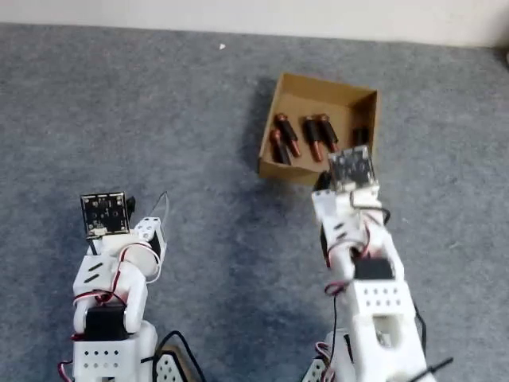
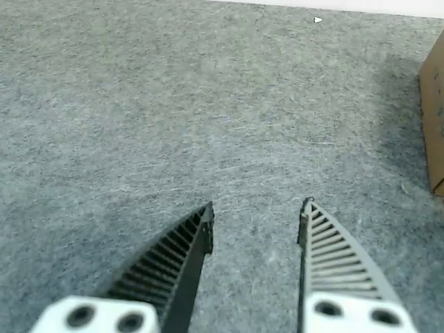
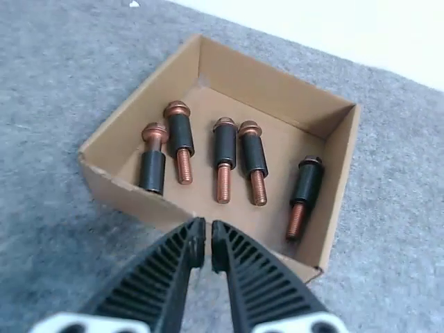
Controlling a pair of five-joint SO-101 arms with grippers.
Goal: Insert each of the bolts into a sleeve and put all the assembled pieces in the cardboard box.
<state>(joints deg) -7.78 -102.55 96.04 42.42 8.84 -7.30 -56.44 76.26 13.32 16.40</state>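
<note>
The risk I am seeing is the right gripper (image 3: 208, 230) knocking the cardboard box (image 3: 277, 80). It is hanging just over the box's near wall, and a dip or a forward swing from there could catch that rim and shove or tip what looks like a light box, sending the five assembled pieces (image 3: 223, 149) rolling against each other. Those pieces, each a copper bolt in a black sleeve, are lying flat on the box floor, so the task is looking finished to me. The right arm is reaching out toward the box with its wrist pitching downward and its jaws almost closed on nothing. The left gripper (image 2: 257, 207) is hovering low over the grey desk (image 2: 173, 104), well apart from the box, with its jaws partly open and carrying nothing.
</note>
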